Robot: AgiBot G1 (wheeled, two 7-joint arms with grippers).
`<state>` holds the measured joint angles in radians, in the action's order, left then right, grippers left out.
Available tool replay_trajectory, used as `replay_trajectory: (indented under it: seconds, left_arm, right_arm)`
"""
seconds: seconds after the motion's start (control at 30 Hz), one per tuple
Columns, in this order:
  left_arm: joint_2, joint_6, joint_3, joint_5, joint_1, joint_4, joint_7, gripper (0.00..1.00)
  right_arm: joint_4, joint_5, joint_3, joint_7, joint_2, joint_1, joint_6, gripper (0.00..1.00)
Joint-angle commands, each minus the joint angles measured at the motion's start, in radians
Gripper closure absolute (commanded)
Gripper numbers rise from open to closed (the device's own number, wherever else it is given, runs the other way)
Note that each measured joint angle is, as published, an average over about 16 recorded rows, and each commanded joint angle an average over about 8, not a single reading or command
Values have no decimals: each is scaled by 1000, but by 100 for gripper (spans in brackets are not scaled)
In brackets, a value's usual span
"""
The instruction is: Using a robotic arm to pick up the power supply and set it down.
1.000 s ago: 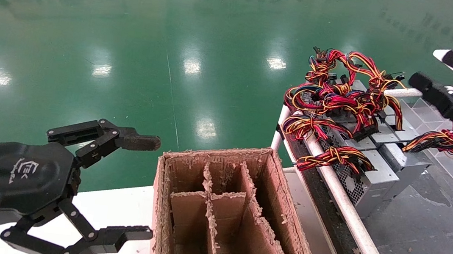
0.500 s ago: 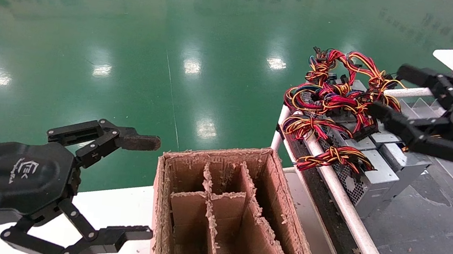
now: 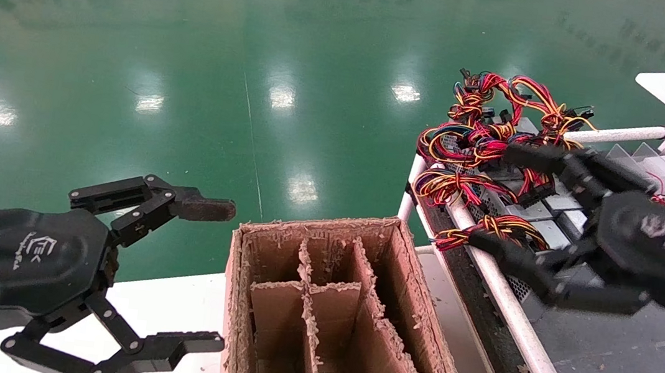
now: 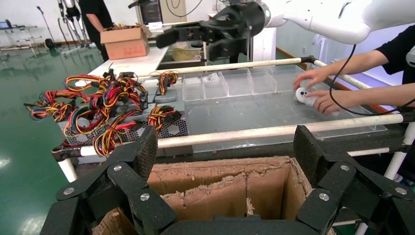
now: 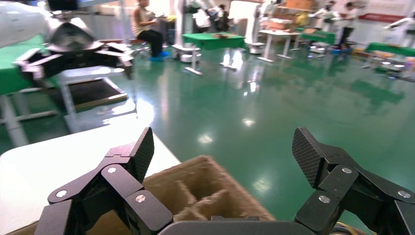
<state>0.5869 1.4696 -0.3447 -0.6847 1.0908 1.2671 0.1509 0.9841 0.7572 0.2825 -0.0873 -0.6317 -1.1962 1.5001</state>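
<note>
Black linkage fingers (image 3: 524, 155) of the right gripper (image 3: 506, 200) are spread wide, gripping nothing, one over the tangled wires (image 3: 488, 135), one at the white rail (image 3: 516, 332). Between them sits the power supply (image 3: 544, 220), grey box with its tied wire bundle (image 3: 493, 228), near end of the row, right of the cardboard box (image 3: 343, 313). Left gripper (image 3: 206, 275) hangs parked at near left, fingers wide apart, empty.

left claw (image 3: 216, 273) – parked low, spread wide | right claw (image 3: 503, 200) – extended, fingers apart
</note>
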Motion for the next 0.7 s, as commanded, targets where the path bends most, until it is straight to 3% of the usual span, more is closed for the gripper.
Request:
replay_trajectory:
  seconds: [0.03,0.47,0.7]
  left_arm:
    - [0,0,0,0,0,0,0,0]
    - [0,0,0,0,0,0,0,0]
    - [0,0,0,0,0,0,0,0]
  right_arm:
    - [42,-4,0,-14,3,17,-1,0]
    - [299,-27,-3,-99,20,121,-4,0]
    - [334,-30,-3,-107,23,136,-4,0]
